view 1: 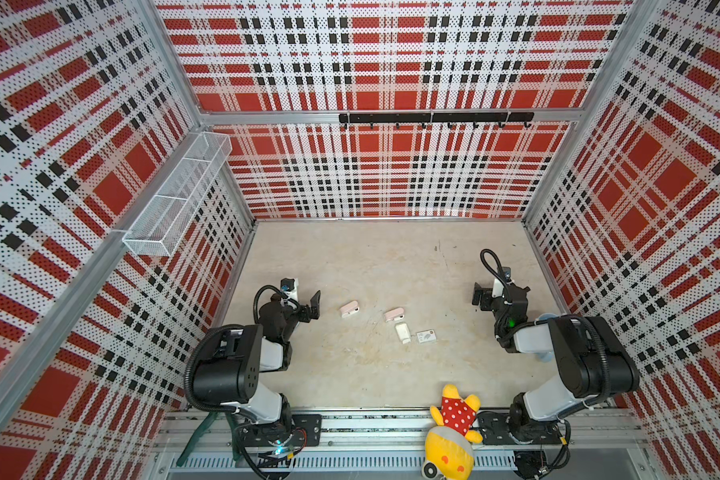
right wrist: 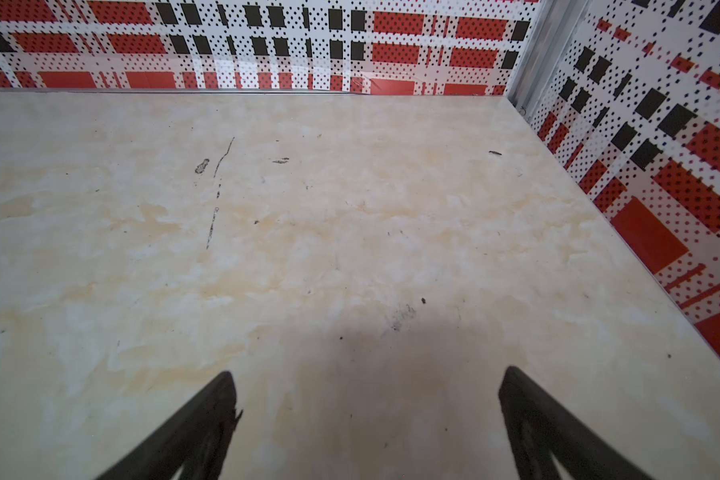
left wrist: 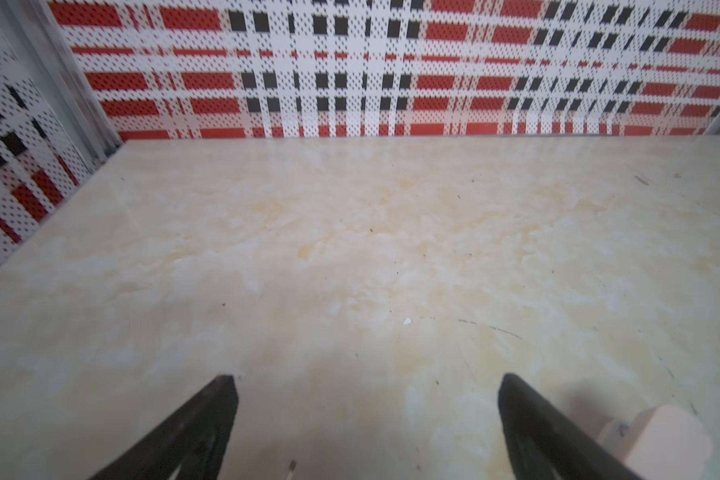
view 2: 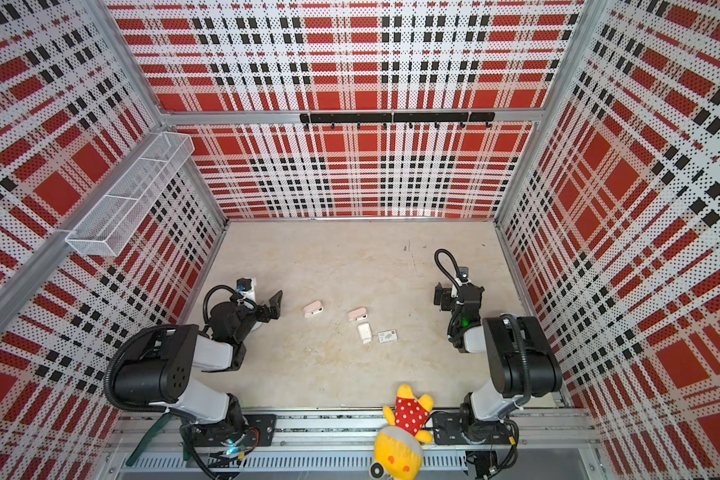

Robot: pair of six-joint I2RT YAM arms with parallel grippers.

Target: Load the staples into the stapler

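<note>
top view: pale pink stapler (view 1: 393,314) near small white staple box (view 1: 426,336).

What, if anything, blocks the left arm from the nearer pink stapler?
Likely nothing, so probably yes: the left gripper is open and empty, the stapler lies close beside it, and only bare table lies between.

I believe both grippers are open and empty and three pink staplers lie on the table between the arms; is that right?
Not quite: both top views show two pink staplers, the left stapler and the right stapler, not three. The left gripper and right gripper are indeed open and empty.
</note>
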